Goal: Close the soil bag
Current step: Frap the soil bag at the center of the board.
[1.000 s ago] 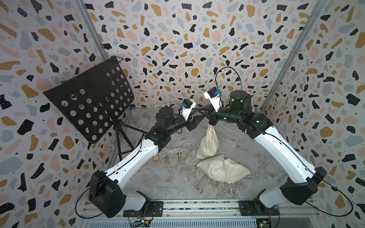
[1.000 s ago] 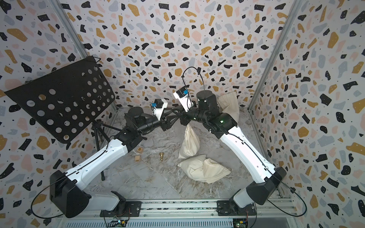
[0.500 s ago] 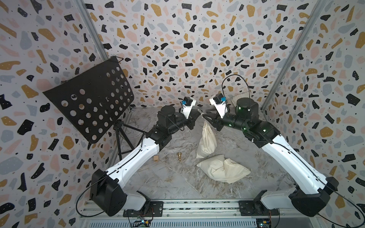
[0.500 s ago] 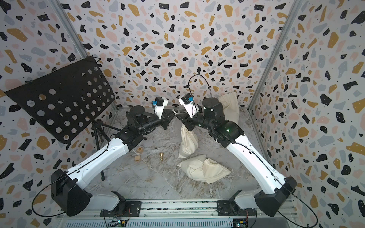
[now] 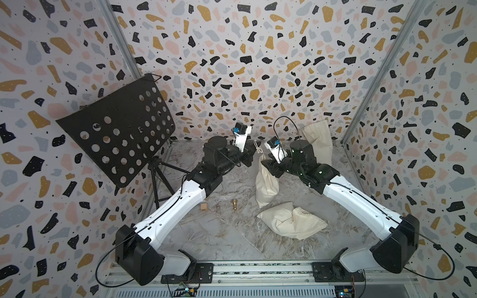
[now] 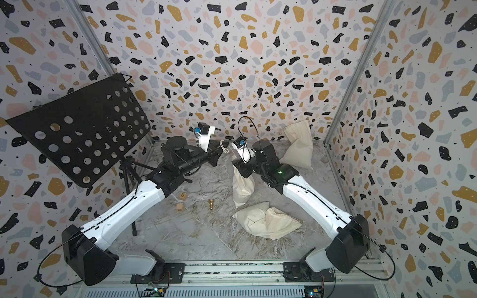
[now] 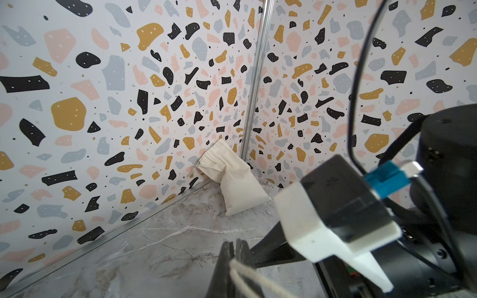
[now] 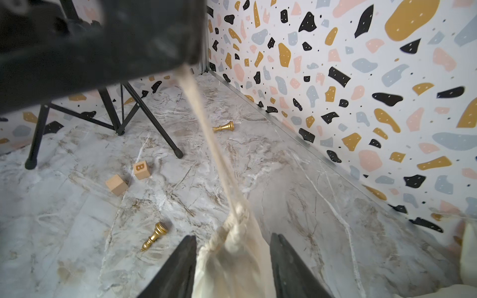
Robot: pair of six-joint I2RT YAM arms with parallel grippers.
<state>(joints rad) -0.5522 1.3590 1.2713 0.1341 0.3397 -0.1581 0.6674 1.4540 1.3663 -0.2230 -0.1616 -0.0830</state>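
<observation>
**Cinching the soil bag by its cord**

In both top views: pinching the drawstring (image 5: 258,149) in the left gripper (image 5: 253,154), with the jaws pressed together on it, and stretching it away from the soil bag (image 5: 267,184), probably for drawing the mouth shut. Straddling the gathered neck with the right gripper (image 5: 265,165), with the jaws apart, likely for steadying the bag against the pull. Finding the bag upright near the middle of the marble-patterned tabletop (image 5: 214,240), just behind a second bag (image 5: 291,223) lying flat, and well apart from a third bag (image 6: 298,147) leaning in the back corner.

In the left wrist view: showing both jaws flat together, with the cord coming out between them. Showing also terrazzo-patterned walls meeting at a metal corner post (image 7: 254,103).

In the right wrist view: following the taut cord from the puckered neck up to the left claw. Not clamping here: leaving the right fingers (image 8: 180,268) spread on both sides of the neck. Noticing wooden blocks (image 8: 141,169), golden chess pieces (image 8: 154,236) and black stand legs (image 8: 113,111), all away from the bag. Judging the mouth nearly closed, without being sure.
</observation>
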